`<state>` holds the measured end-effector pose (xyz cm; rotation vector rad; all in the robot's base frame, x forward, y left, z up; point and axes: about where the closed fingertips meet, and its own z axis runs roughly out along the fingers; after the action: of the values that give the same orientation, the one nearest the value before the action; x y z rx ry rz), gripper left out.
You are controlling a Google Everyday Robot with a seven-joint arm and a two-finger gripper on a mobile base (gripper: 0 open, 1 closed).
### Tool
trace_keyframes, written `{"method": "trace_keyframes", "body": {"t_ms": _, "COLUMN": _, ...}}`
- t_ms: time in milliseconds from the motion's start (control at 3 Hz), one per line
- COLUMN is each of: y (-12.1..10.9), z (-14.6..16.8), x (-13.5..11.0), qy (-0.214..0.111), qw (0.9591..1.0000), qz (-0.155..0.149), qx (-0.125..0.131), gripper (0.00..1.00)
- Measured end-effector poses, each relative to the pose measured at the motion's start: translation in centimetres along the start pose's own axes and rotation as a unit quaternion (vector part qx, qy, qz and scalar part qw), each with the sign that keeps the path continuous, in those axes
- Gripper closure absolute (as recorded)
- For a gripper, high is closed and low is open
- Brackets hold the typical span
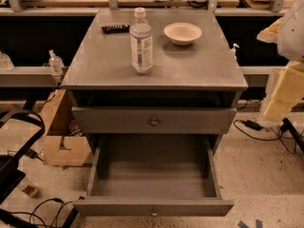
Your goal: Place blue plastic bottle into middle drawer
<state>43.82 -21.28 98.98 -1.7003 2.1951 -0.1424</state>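
Note:
The blue plastic bottle [141,42], clear with a white cap and a pale blue-white label, stands upright near the middle of the grey cabinet's top [190,70]. The middle drawer [152,206], the lowest one seen, is pulled out towards me, and its inside is bare. My gripper [285,91] shows as a cream, blocky shape under a white arm part at the right edge. It hangs beside the cabinet's right side, well above the level of the top, well apart from the bottle and holding nothing that I can see.
A white bowl [182,33] sits right of the bottle and a dark flat object [115,28] lies behind it to the left. The drawer front above [154,121] is shut. Cardboard [59,127] and cables [256,126] lie on the floor; a small pump bottle [55,61] stands at left.

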Motion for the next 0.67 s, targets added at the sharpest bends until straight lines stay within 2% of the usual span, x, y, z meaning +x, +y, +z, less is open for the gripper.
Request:
{"method": "trace_keyframes", "body": {"t_ms": 333, "y": 0.00, "z": 0.00, "x": 0.00, "qy": 0.000, "qw": 1.0000, "qz": 0.000, "qx": 0.000, "gripper": 0.00}}
{"method": "trace_keyframes", "body": {"t_ms": 667, "y": -0.99, "z": 0.49, "x": -0.68, "qy": -0.030, "qw": 0.9995, "qz": 0.006, "qx": 0.003, "gripper": 0.00}}
